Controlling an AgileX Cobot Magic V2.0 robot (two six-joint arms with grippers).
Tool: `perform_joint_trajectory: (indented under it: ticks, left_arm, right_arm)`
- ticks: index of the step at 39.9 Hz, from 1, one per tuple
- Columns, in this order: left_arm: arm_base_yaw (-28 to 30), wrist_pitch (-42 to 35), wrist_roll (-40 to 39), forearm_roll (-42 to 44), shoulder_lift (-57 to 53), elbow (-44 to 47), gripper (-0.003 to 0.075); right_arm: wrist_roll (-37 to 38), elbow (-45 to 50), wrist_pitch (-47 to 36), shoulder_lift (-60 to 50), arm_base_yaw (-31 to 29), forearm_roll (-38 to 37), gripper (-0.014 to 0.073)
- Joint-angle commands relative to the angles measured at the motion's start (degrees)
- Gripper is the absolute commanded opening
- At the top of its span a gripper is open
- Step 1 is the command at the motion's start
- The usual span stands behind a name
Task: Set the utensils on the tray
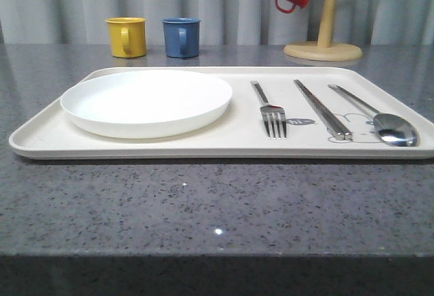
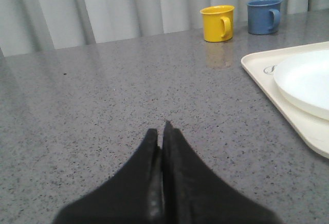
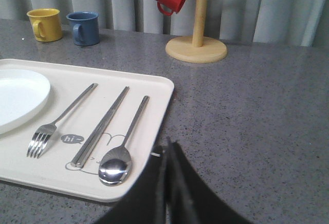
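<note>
Fork (image 1: pixel 272 115), chopsticks (image 1: pixel 323 110), spoon (image 1: pixel 380 119) lie on tray (image 1: pixel 41 140), right half of frame. Left gripper (image 2: pixel 163 131) and right gripper (image 3: pixel 167 149) fingers closed, empty. Placing looks done; next: stay still.

Soft even light, sharp focus

"hi~" on the tray (image 3: pixel 154 88)

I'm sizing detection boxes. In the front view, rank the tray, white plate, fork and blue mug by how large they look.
1. tray
2. white plate
3 and 4. fork and blue mug: too alike to rank. The fork is longer but slim, and the mug stands farther from the camera.
</note>
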Motion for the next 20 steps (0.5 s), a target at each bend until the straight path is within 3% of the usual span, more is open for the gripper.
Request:
perform_joint_trajectory:
  ticks: [1, 6, 20]
  left_arm:
    - [0.2, -10.4, -0.5, -0.8, -1.3, 2.7, -0.0018]
    - [0.2, -18.0, -0.5, -2.9, -1.3, 7.2, -0.0018]
    - [0.2, -17.4, -0.5, -3.2, -1.3, 7.0, -0.0018]
  right_arm:
    - [-0.6, -1.5, -4.8, 0.5, -0.2, -0.7, -0.0061]
    - [-0.6, -1.5, -4.8, 0.5, -0.2, -0.7, -0.0061]
    - [-0.6, -1.5, -4.8, 0.5, -0.2, -0.7, -0.0061]
